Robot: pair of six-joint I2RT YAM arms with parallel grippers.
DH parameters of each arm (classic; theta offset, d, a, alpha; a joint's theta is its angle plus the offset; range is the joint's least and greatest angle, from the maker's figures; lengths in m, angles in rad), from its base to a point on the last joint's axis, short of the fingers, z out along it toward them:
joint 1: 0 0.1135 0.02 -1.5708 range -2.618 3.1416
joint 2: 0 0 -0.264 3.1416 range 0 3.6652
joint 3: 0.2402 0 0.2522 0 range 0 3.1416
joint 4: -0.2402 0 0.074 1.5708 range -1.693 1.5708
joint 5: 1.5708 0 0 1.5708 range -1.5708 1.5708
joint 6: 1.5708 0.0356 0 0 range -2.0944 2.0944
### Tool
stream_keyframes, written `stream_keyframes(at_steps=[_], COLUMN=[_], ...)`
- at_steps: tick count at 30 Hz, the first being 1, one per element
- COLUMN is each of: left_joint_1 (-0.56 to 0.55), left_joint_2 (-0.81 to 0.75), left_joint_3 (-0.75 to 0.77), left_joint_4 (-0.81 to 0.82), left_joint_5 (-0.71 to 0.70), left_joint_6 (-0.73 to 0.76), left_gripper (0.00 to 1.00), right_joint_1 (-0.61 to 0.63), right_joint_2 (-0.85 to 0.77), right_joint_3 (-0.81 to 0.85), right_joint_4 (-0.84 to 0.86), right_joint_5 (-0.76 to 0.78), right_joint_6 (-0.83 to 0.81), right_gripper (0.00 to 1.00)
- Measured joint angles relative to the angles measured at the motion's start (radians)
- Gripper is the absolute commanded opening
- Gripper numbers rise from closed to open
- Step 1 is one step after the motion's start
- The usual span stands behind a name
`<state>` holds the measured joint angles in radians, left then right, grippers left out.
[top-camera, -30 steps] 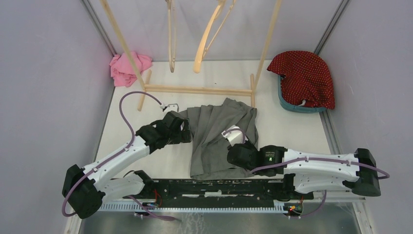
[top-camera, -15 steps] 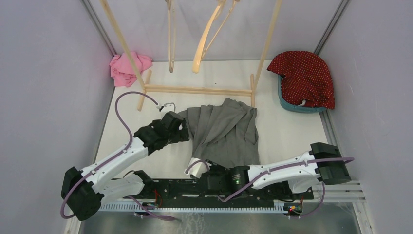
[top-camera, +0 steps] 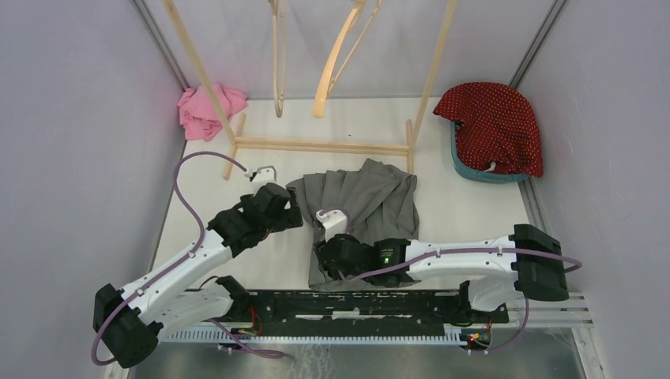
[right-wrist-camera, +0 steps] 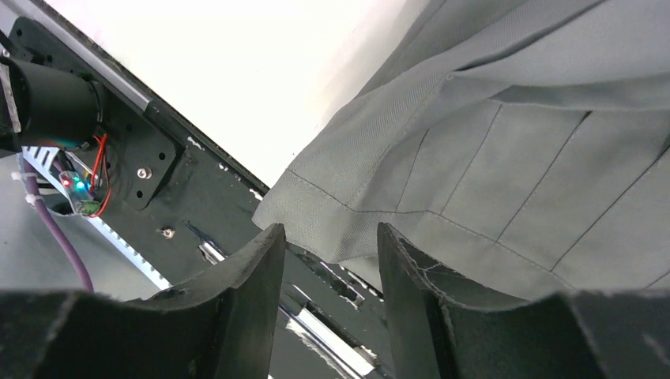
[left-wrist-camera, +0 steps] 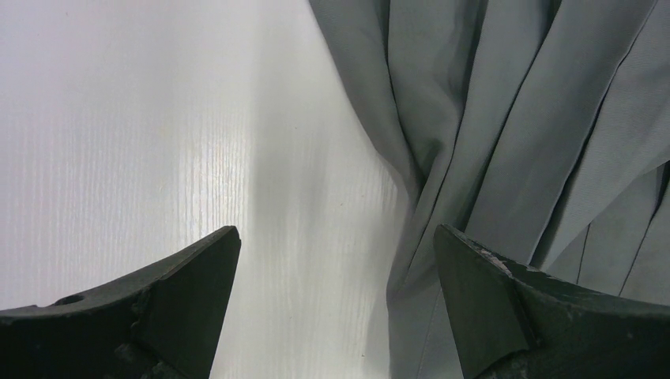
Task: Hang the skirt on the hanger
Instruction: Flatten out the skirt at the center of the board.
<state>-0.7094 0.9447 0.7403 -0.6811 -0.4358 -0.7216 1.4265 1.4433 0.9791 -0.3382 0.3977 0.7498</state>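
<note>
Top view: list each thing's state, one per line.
Skirt: crumpled on the table, not hung.
Hangers: both bare, hanging.
Left fingers: wide open, empty, at the skirt's left edge.
Right fingers: part open, empty, at the skirt's near edge.
Pink cloth: bunched by the rack.
Red cloth: heaped over the basket.

White table [top-camera: 474, 213]: grey skirt [top-camera: 371, 209] lies crumpled near the middle, its near hem reaching over the black rail [top-camera: 348, 304] at the table's near edge. Wooden rack [top-camera: 316, 145] stands on the far half. Pink cloth [top-camera: 207, 110] lies in the far-left corner; teal basket [top-camera: 461, 162] sits far right.
</note>
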Motion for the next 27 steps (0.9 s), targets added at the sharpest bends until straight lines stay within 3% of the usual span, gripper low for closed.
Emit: stream_keyframes(at_steps=[12, 27], left_joint_1=[0.000, 0.000], left_joint_2=[-0.005, -0.005], left_joint_3=[-0.003, -0.008], left_joint_4=[0.000, 0.002], left_joint_5=[0.000, 0.000], left_joint_6=[0.000, 0.000], left_gripper=[0.99, 0.99], right_joint_1=[-0.023, -0.050], right_joint_2=[0.037, 0.118], right_joint_3=[-0.080, -0.132], right_joint_4=[0.079, 0.156], right_joint_5=[-0.079, -0.100], right_joint_6=[0.159, 0.198], right_gripper=[0.51, 0.47])
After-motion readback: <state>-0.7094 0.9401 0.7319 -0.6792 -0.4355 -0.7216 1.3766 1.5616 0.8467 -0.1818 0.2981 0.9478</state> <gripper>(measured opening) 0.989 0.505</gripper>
